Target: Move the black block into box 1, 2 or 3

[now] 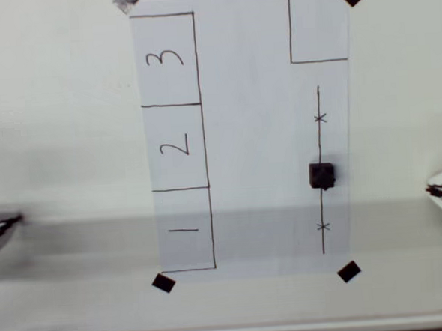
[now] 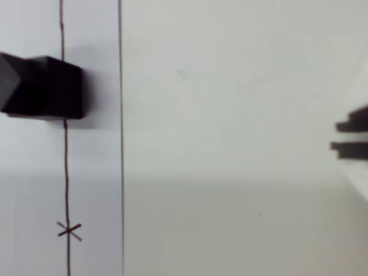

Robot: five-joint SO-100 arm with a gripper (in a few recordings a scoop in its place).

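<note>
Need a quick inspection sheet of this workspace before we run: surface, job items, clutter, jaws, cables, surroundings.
Surface: pale table with a white paper sheet held by tape pieces at its corners.
Job's things: black block sits on the pen line at the sheet's right side in the overhead view, between two x marks. Box 3, box 2 and box 1 are stacked along the left; all three hold nothing.
Clutter: nothing seen.
Grippers: a dark part shows at the right edge of the wrist view; cannot tell how the jaws stand.
Cables: nothing seen.
Surroundings: an unnumbered pen box at top right; a band of shadow across the lower table.
</note>
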